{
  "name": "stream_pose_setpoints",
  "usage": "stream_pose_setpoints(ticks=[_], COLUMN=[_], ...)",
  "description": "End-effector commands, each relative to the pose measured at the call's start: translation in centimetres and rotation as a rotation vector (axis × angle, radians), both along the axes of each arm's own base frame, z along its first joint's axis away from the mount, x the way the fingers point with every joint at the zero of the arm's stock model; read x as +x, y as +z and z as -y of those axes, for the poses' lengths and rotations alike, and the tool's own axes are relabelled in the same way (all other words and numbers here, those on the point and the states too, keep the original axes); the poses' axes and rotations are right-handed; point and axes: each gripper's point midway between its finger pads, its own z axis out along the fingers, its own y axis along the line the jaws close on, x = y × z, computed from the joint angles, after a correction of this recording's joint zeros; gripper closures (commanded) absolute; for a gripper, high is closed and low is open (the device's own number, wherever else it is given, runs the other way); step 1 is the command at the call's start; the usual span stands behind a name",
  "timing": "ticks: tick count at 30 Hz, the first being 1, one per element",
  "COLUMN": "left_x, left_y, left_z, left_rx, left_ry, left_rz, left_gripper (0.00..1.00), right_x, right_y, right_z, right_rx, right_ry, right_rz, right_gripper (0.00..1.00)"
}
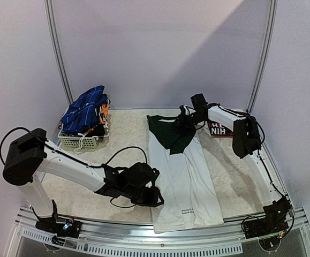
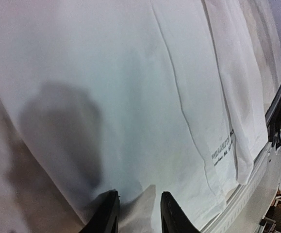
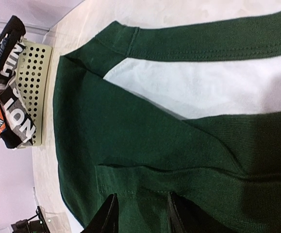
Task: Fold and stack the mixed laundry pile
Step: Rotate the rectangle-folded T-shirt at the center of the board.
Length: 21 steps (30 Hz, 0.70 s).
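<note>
The white T-shirt lies as a long folded strip down the middle of the table, its dark green parts at the far end. My left gripper rests low at the shirt's near left edge. In the left wrist view its jaws stand open astride the white hem. My right gripper hovers over the green end. In the right wrist view it is partly shut, with green cloth between the fingers. The red-and-black printed garment lies at the far right. The blue checked cloth tops the basket.
A small white lattice basket full of garments stands at the far left, also seen in the right wrist view. The metal front rail runs just below the shirt's near hem. Upright frame poles stand behind.
</note>
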Motion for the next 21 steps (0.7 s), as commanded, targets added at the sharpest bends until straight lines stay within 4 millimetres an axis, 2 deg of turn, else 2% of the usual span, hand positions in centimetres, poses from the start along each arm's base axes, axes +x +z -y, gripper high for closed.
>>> stream_pose_setpoints(ticks=[1, 5, 9, 13, 17, 21], left_x=[-3.2, -1.6, 1.6, 5.0, 7.9, 10.8], left_y=[-2.1, 0.2, 3.5, 6.0, 8.3, 10.1], left_z=[-3.8, -3.7, -3.5, -4.5, -5.1, -5.9], left_rx=[0.193, 0.227, 0.257, 0.293, 0.323, 0.342], left_ry=[-0.046, -0.064, -0.051, -0.020, -0.013, -0.003], left_rz=[-0.044, 0.041, 0.180, 0.268, 0.359, 0.441], left_gripper=[0.69, 0.64, 0.60, 0.60, 0.59, 0.43], right_x=[0.6, 0.5, -0.1, -0.9, -1.4, -2.0], right_y=[-5.1, -2.9, 0.3, 3.3, 7.4, 10.6], right_z=[1.5, 0.5, -0.5, -1.0, -1.2, -1.1], right_rx=[-0.083, -0.013, 0.022, 0.036, 0.052, 0.050], right_ry=[-0.099, -0.079, -0.009, 0.042, 0.072, 0.086], right_rz=[-0.037, -0.022, 0.031, 0.094, 0.161, 0.211], right_gripper=[0.64, 0.64, 0.60, 0.52, 0.47, 0.45])
